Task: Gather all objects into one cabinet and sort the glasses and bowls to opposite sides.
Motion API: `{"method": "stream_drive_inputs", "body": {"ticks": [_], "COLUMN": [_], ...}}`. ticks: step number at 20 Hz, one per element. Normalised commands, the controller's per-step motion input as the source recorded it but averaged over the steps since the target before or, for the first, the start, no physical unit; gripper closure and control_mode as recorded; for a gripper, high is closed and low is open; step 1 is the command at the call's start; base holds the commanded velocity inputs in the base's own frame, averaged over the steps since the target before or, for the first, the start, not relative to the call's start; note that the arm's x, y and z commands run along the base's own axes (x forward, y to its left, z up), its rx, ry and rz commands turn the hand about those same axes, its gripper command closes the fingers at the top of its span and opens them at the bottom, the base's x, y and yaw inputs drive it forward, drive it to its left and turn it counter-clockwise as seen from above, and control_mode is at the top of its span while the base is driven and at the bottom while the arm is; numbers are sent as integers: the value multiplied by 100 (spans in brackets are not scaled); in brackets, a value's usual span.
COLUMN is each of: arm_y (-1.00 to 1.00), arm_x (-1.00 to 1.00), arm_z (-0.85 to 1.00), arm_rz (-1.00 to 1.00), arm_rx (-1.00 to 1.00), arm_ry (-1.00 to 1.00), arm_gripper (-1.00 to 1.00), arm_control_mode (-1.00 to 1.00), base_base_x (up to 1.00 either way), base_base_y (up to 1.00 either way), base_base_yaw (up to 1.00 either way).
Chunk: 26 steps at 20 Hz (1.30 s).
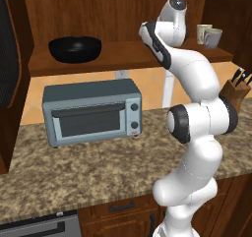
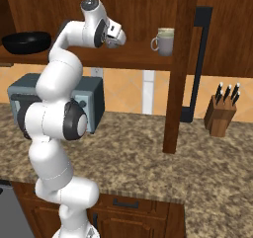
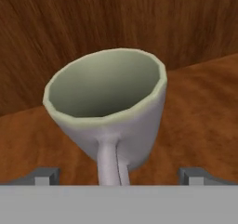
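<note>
Bowl (image 1: 75, 48) sits at the shelf's (image 1: 123, 59) left end, two cups (image 1: 209, 35) at its right; gripper (image 3: 118, 179), jaws apart, straddles a third cup (image 3: 109, 111), not yet gripped, so sorting looks unfinished.

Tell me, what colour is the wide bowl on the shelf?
Glossy black; the bowl shows best in the left base view.

A bowl (image 1: 75, 49) sits at the left end of the cabinet shelf (image 1: 128, 59), two mugs (image 1: 209, 35) side by side at its right end; below, a toaster oven (image 1: 92, 111) stands on the counter (image 1: 98, 172), a knife block (image 2: 220, 114) far right; a third mug (image 3: 108, 111) on the shelf lies between the gripper's (image 3: 119, 179) fingertips (image 3: 46, 176).
</note>
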Motion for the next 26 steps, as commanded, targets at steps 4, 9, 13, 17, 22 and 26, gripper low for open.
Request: {"method": "stream_drive_inputs", "body": {"ticks": [4, 9, 13, 17, 22, 26], "arm_y": [-3, 0, -3, -26, -56, -59], "arm_x": [0, 0, 0, -2, -12, -9], "arm_z": [-4, 0, 0, 0, 0, 0], "arm_rz": [0, 0, 0, -5, -13, -18], "arm_rx": [0, 0, 0, 0, 0, 0], "arm_ry": [0, 0, 0, 0, 0, 0], "arm_gripper": [100, 100, 100, 100, 100, 100], "arm_control_mode": [-100, -100, -100, -100, -100, -100], "base_base_x": [0, 0, 0, 0, 0, 0], "base_base_y": [0, 0, 0, 0, 0, 0], "base_base_yaw": [0, 0, 0, 0, 0, 0]}}
